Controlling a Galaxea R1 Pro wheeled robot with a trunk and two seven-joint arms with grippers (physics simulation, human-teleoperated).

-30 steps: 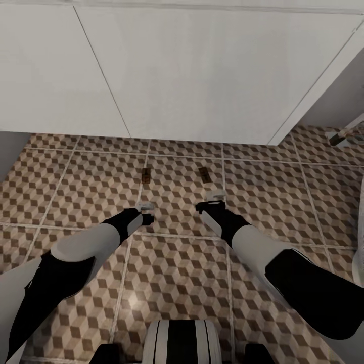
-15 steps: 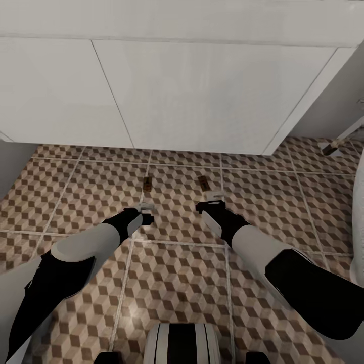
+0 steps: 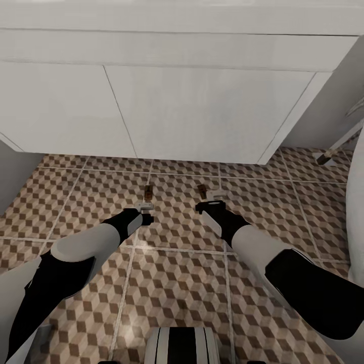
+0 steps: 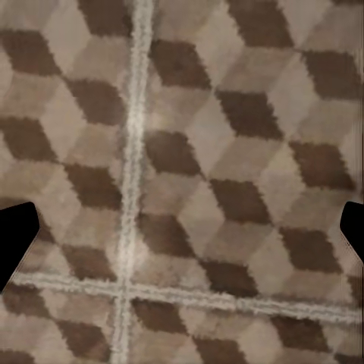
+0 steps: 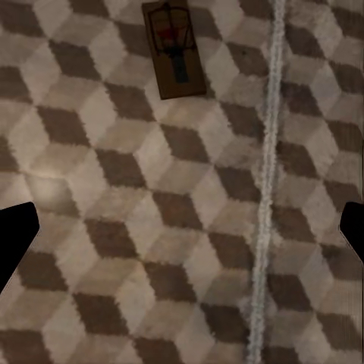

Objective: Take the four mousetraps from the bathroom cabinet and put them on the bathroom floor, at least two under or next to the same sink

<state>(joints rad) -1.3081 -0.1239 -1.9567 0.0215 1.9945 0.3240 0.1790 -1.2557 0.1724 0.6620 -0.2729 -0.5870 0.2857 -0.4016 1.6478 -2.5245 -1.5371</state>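
— Two mousetraps lay flat on the bathroom floor (image 3: 76, 192) in front of the robot, one (image 3: 148, 192) just ahead of the left gripper (image 3: 146, 207) and the other (image 3: 202, 190) just ahead of the right gripper (image 3: 216, 194).

— And where were they against the bathroom sink (image 3: 167, 101)?

— Both sat on the tiles just in front of the white unit's lower edge, near one another but apart. The left trap lay right by a pale grout line.

— Were the grippers holding anything?

— No. Both hung low over the floor with their fingers spread and nothing between them. From the left wrist camera I saw only the dark finger tips at either edge, bare patterned tile and a crossing of grout lines between. From the right wrist camera the fingers were likewise wide apart, and the brown trap (image 5: 174, 49) lay on the tile beyond them, untouched, its wire and a red patch showing on top.

— Anything else nearby?

— A white curved edge (image 3: 356, 202) rose at the robot's right.
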